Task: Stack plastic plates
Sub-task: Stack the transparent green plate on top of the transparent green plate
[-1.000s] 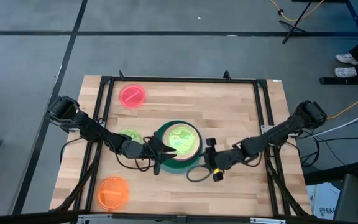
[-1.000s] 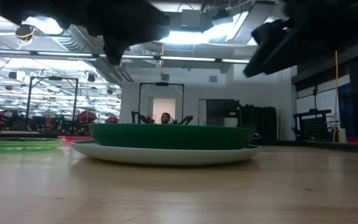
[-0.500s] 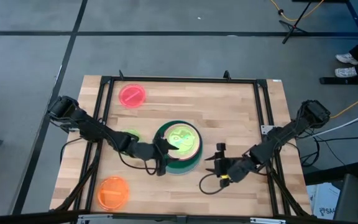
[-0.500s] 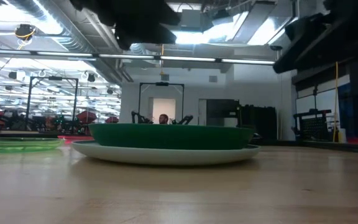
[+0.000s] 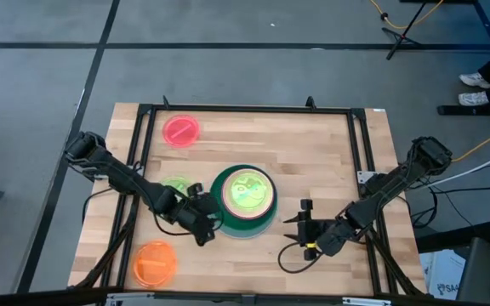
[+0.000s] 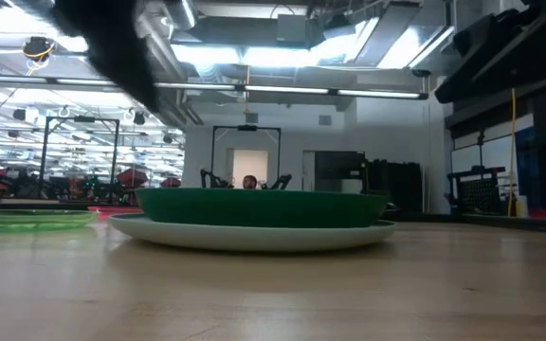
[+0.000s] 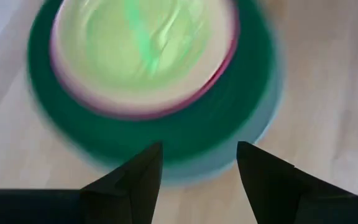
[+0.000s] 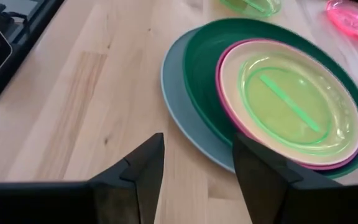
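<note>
- The surface (image 5: 330,161) carries a stack just ahead of both claws: the light blue plate (image 8: 176,106) at the bottom, then the dark green plate (image 8: 201,56), the magenta plate (image 8: 224,93), the peach plate (image 8: 232,78) and a lime green plate (image 8: 291,102) on top.
- Judging from that, five of the eight plates are stacked and three small ones are left.
- The second lime green plate (image 5: 173,185) lies just beside the left claw, partly under its arm.
- The orange plate (image 5: 154,263) sits near the left claw, on the side toward the surface's front edge.
- The pink-red plate (image 5: 181,131) lies well apart from both claws, near the far edge.
- The left claw (image 5: 201,223) hovers at the stack's rim. In its wrist view the fingers (image 7: 135,180) stand apart and empty, touching nothing.
- The right claw (image 5: 300,223) hangs near the stack on the opposite side, over bare wood. Its fingers (image 8: 138,171) are also spread, holding nothing.
- The likely next step is picking up one of the small plates, probably the lime green one nearest the left claw.
</note>
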{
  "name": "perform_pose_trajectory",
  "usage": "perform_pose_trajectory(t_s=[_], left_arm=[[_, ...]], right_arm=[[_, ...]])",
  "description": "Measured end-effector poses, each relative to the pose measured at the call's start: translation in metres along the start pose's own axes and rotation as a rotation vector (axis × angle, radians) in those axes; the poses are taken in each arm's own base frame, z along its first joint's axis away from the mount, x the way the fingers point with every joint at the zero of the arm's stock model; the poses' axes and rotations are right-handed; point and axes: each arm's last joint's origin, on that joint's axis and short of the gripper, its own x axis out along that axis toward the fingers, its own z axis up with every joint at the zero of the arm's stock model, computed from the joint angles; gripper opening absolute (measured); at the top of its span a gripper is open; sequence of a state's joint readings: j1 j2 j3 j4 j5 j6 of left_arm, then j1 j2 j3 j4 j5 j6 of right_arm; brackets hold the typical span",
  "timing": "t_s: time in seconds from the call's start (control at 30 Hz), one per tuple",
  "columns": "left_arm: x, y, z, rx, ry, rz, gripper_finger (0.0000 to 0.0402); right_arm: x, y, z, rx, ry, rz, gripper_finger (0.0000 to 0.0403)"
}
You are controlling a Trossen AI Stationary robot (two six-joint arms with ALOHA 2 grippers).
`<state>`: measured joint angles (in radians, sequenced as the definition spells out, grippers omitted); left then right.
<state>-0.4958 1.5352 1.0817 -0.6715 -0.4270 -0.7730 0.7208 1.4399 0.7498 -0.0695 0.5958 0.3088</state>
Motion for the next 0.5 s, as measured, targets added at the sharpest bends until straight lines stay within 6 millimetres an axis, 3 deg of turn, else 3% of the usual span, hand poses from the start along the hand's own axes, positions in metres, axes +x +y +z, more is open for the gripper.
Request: perform_pose_trajectory(t_s=[0.23, 0.5], left_arm=[[0.002, 0.010, -0.033, -0.117, 0.205, 0.105, 0.0200], [0.019, 0.030, -0.065, -0.195, 0.322, 0.217, 0.0200]], right_arm=[[0.000, 0.000, 0.000, 0.001, -0.002, -0.007, 0.0182], [0.000, -0.001, 0.000, 0.001, -0.008, -0.030, 0.0182]])
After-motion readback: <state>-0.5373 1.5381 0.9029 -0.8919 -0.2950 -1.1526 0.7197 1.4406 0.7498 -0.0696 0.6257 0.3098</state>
